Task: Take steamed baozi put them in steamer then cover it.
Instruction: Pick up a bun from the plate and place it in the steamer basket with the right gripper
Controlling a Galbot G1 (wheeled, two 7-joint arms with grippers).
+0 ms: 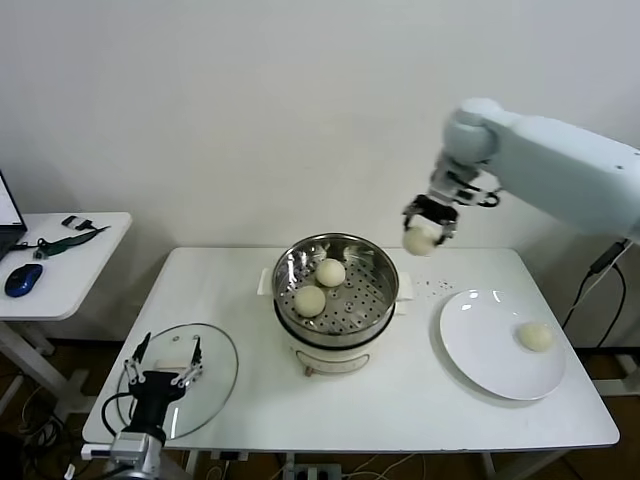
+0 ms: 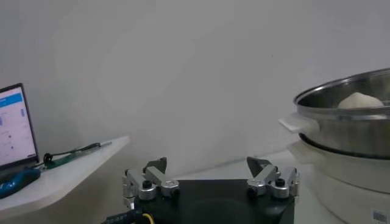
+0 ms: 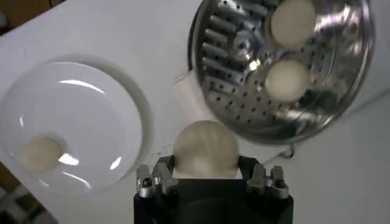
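From my left wrist, the steamer is cut off at the frame edge, and only the top of one baozi shows above its rim. My right wrist view hides the lower part of the baozi I carry behind my own pincer body.

My right pincer is closed on that baozi, held in the air beside the steamer's rim, between the steamer and the white plate. It is above the bench, not yet over the basket.

Inside the steamer's perforated basket lie two baozi, close together, one nearer me. One more baozi sits on the plate, toward its outer side.

My left pincer waits with fingers spread wide, empty, well above the glass lid at the bench's near left corner.
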